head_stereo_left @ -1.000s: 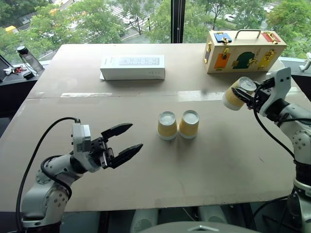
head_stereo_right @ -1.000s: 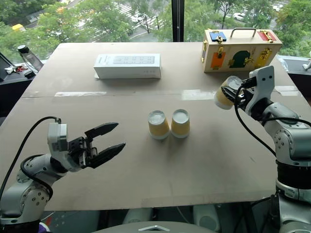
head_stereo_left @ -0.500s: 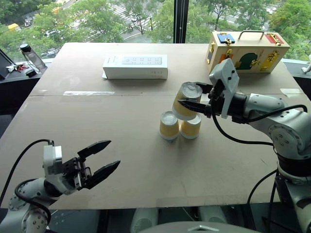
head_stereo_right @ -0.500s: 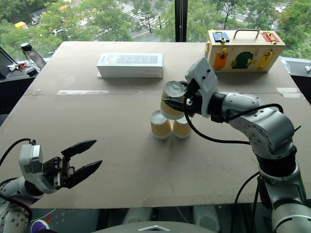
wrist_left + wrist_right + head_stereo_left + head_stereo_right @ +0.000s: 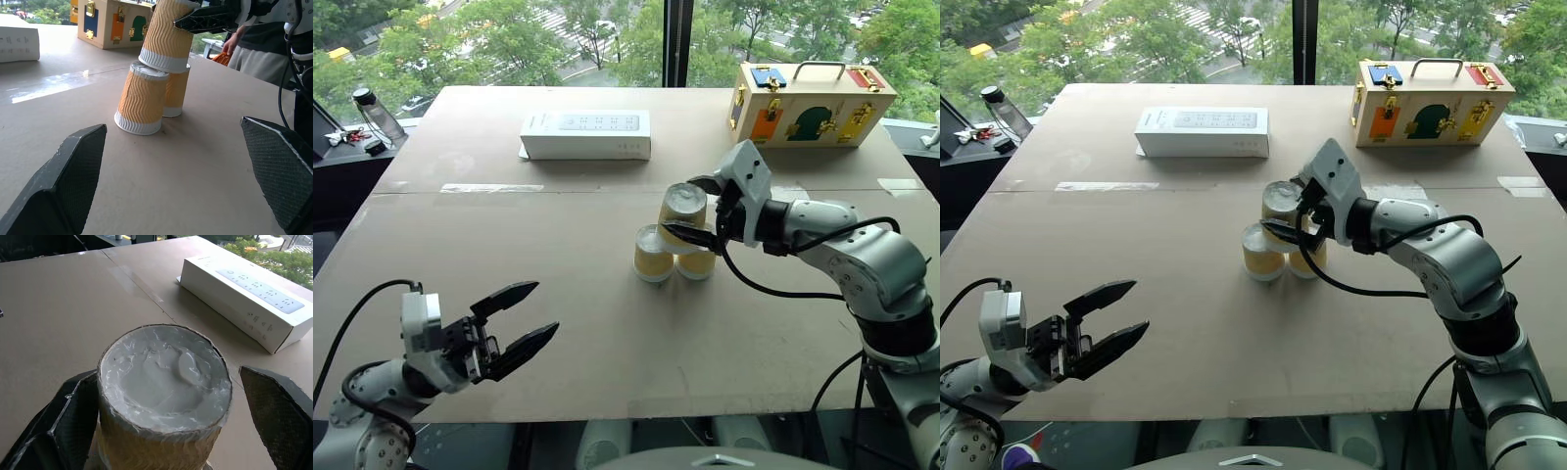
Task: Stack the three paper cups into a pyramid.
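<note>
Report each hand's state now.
Left hand: open, holding nothing.
Right hand: open, fingers apart either side of the top cup, which sits tilted on two cups.

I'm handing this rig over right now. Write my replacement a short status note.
Left end effector: open, empty, low near the table's front left.
Right end effector: open around the top cup, one finger on either side.
Two base cups stand upside down side by side mid-table; the top cup sits tilted on them.
Done: pyramid placed. Left: withdraw the right arm and check that the top cup stays up.
</note>
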